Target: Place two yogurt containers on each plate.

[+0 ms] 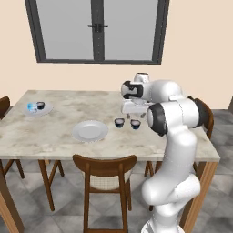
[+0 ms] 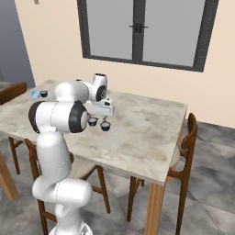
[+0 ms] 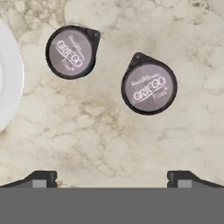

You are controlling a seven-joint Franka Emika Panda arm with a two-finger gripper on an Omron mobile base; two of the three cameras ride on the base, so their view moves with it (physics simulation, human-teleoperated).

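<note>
Two yogurt containers (image 3: 71, 52) (image 3: 149, 88) beside plate (image 3: 8, 78) rim

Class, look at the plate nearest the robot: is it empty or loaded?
Empty. The near plate shows a bare white surface; two yogurt cups stand on the table beside it.

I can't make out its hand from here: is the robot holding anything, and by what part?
Nothing is held. The gripper is open above the table, its fingertips wide apart, with two yogurt cups lying untouched ahead of it.

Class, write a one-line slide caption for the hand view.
Open gripper above two Griego yogurt containers on the marble table, beside a white plate.
</note>
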